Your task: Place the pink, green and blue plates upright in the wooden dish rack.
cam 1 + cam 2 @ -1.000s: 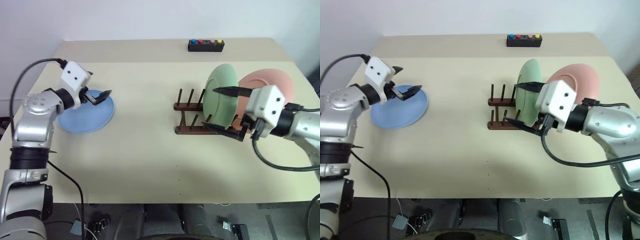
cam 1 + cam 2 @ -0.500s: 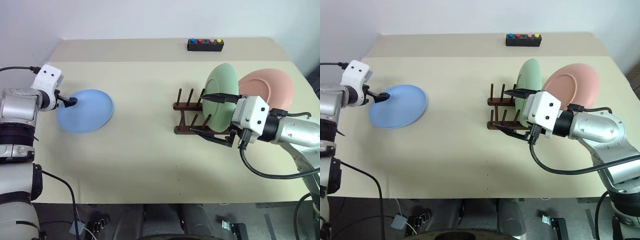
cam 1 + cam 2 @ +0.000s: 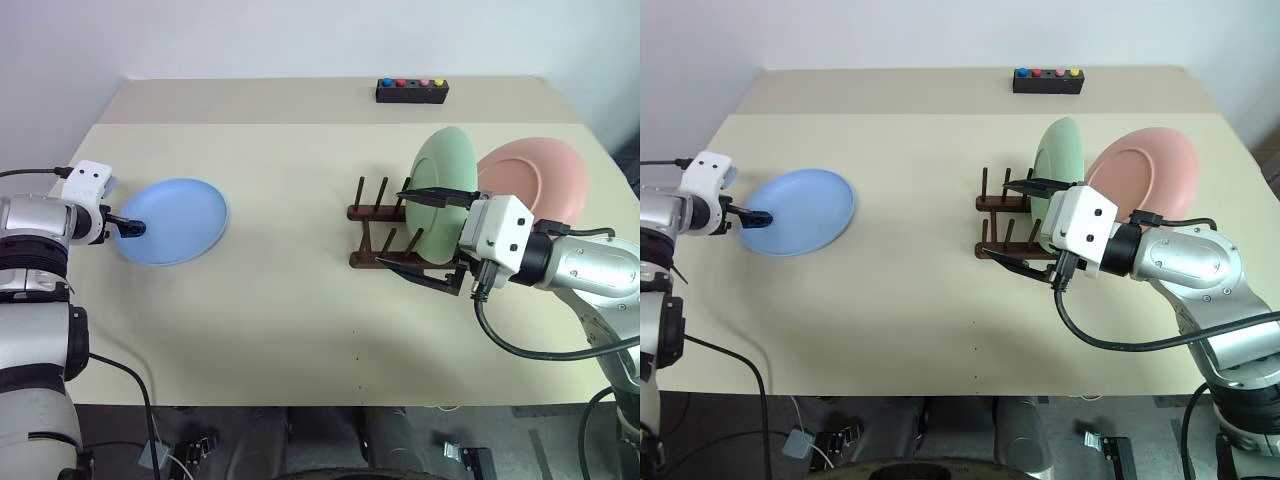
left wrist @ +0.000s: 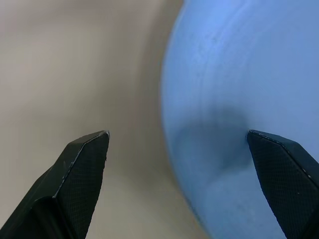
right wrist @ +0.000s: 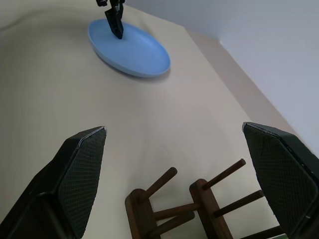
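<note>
The blue plate (image 3: 172, 221) lies flat on the counter (image 3: 300, 300), its near rim between the left gripper's (image 3: 133, 227) wide-spread jaws, the right gripper (image 3: 425, 234) gaping empty by the rack (image 3: 385, 236).

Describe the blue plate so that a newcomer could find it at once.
On the table's left side, far from the rack, the blue plate lies flat. The green plate and pink plate stand upright at the rack.

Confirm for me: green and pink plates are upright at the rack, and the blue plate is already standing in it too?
Not quite. The blue plate lies flat on the table, far from the wooden dish rack, with the left gripper at its edge, as the left eye view shows. The green plate and pink plate are upright there.
</note>
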`<action>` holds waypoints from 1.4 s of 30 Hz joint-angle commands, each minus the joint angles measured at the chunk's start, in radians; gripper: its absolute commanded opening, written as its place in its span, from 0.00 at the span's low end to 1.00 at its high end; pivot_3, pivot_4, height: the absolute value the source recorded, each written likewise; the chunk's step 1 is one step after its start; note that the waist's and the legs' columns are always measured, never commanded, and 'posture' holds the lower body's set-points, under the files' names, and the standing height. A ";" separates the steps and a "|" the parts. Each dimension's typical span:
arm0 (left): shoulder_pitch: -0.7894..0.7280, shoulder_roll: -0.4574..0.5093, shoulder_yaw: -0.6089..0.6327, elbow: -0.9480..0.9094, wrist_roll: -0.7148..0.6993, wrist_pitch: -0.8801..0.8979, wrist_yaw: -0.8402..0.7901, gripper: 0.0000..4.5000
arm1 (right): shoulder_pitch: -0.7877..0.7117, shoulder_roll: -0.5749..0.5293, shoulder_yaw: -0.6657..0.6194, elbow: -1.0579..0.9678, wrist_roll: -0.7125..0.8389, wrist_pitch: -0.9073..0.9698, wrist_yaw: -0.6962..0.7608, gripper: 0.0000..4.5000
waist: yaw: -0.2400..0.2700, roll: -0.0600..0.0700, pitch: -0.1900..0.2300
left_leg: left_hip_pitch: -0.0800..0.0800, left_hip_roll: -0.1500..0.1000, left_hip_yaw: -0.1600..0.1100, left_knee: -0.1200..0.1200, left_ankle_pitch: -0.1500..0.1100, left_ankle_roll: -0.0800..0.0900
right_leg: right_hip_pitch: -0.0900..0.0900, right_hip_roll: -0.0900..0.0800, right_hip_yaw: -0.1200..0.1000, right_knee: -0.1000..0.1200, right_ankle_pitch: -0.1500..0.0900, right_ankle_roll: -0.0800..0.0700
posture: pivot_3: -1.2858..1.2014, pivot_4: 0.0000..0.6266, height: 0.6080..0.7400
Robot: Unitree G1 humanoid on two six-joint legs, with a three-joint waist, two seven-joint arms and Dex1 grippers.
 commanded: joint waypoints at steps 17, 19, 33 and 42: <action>0.065 -0.054 0.278 -0.154 -0.216 -0.107 -0.035 0.00 | -0.004 0.002 -0.025 -0.024 -0.018 -0.015 -0.002 1.00 | 0.006 0.000 -0.001 | 0.000 0.000 -0.001 0.002 0.001 -0.001 | 0.001 0.000 0.000 0.002 0.000 0.000 | 0.52 0.24 1.00; 0.103 -0.080 0.333 -0.255 -0.278 -0.088 -0.041 0.00 | -0.010 0.002 -0.023 -0.020 -0.026 -0.021 -0.001 1.00 | 0.005 0.000 -0.001 | 0.000 0.000 -0.001 0.002 0.001 -0.001 | 0.001 -0.001 0.000 0.002 0.001 0.000 | 0.52 0.24 1.00; 0.116 -0.386 0.456 -0.838 -0.511 0.080 0.294 0.00 | -0.145 -0.007 0.110 0.117 -0.391 -0.249 -0.046 1.00 | 0.000 0.000 -0.001 | -0.001 0.000 0.000 0.002 0.001 -0.001 | -0.001 -0.001 0.000 0.003 0.002 -0.001 | 0.52 0.24 1.00; -0.001 -0.545 0.414 -1.030 -0.545 0.109 0.502 0.00 | -0.321 0.046 0.251 0.266 -0.731 -0.462 -0.137 1.00 | 0.000 -0.001 -0.001 | -0.001 0.000 0.000 0.002 0.003 -0.006 | -0.001 -0.001 0.001 0.001 0.002 0.000 | 0.52 0.24 1.00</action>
